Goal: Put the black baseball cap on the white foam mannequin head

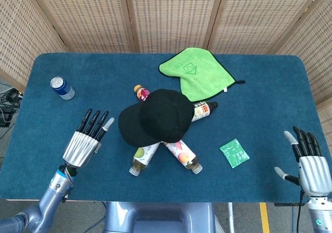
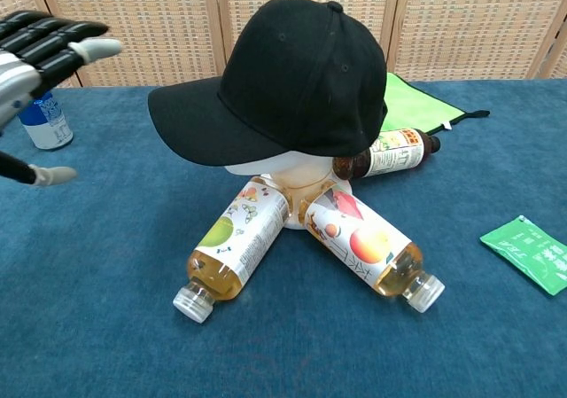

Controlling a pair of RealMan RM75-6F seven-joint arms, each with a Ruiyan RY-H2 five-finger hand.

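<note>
Black baseball cap point(image 2: 297, 74) sits on the white foam mannequin head point(image 2: 288, 169), covering it almost fully; only a pale strip of the head shows under the cap in the chest view, none in the head view. Brim points toward the robot's left.

Left hand point(image 1: 85, 141) is apart from the cap, off the brim side, fingers point(image 2: 53, 48) spread and straight, holding nothing. Right hand point(image 1: 307, 163) is well apart from the cap, at the desk's near right corner, fingers spread, holding nothing.

Around the mannequin head lie drink bottles: a green-label juice bottle point(image 2: 232, 249) and a peach-label juice bottle point(image 2: 370, 249) fan out toward the robot, caps outward; a dark bottle point(image 2: 390, 153) lies just behind the cap on the right; an orange-capped bottle point(image 1: 140, 92) pokes out behind the cap.

Green cloth point(image 1: 199, 72) lies behind the cap, toward the far edge. Small green packet point(image 1: 234, 153) lies right of the cap, nearer the robot. Blue soda can point(image 1: 62, 88) stands far left of the cap. Everything is on a blue-carpeted desk point(image 1: 259, 103).
</note>
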